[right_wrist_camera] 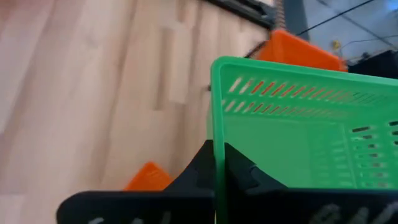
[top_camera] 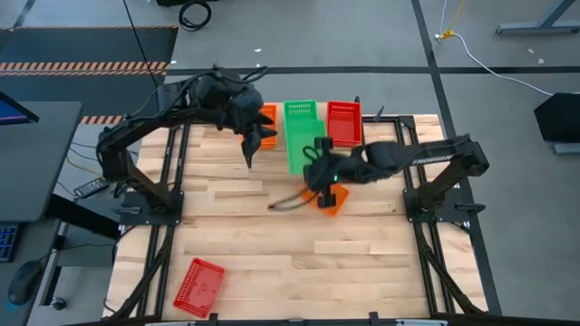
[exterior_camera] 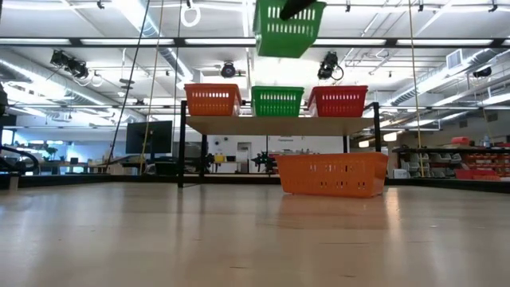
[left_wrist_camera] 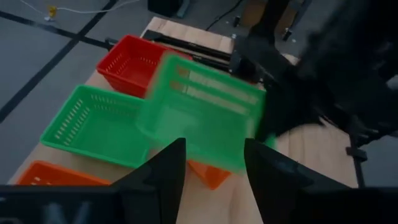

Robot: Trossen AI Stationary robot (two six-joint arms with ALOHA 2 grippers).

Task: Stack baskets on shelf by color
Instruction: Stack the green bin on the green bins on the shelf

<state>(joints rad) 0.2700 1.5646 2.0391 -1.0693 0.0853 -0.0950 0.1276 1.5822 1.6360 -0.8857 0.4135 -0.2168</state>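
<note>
Nearest, a red basket [top_camera: 199, 287] lies alone at the table's near left corner. Mid-table, an orange basket [exterior_camera: 331, 174] rests on the planks. Above it the right gripper [right_wrist_camera: 217, 163], pinched on the rim of a green basket [right_wrist_camera: 305, 130], carries it aloft. Recommended: level it and lower squarely into the green basket on the shelf [exterior_camera: 277, 100]. Left gripper [left_wrist_camera: 214, 163], empty, jaws apart, hovers near the shelf [exterior_camera: 279, 125].

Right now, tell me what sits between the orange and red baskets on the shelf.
A green basket sits between the orange basket and red basket, seen in the low view.
</note>
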